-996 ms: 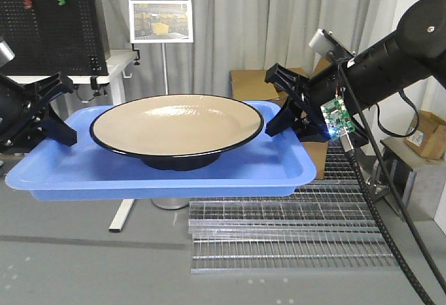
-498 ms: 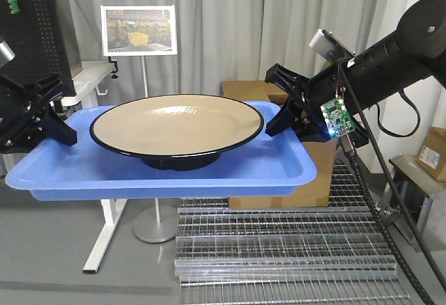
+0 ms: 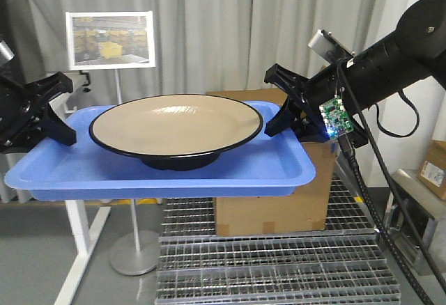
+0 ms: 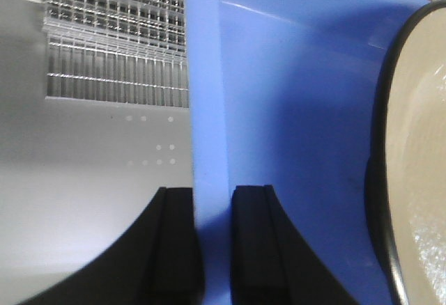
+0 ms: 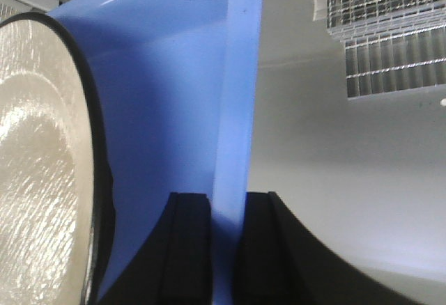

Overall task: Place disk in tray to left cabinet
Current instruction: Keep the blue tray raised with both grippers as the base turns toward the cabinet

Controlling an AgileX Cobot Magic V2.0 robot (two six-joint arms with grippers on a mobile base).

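Observation:
The blue tray hangs level in mid-air between my two arms. The tan disk with its black rim rests in the middle of it. My left gripper is shut on the tray's left rim, one finger on each side of the edge. My right gripper is shut on the tray's right rim in the same way. The disk's edge shows in the left wrist view and in the right wrist view. The left cabinet is out of view.
A brown cardboard box stands right behind and below the tray. Stacked metal grating lies on the floor under it. A sign on a stand and a white table leg are at the left. Grey curtains hang behind.
The background has slid to the left across the frames: the sign, table and box have shifted, so the base has turned or moved. Tray, disk and both grippers hold the same pose.

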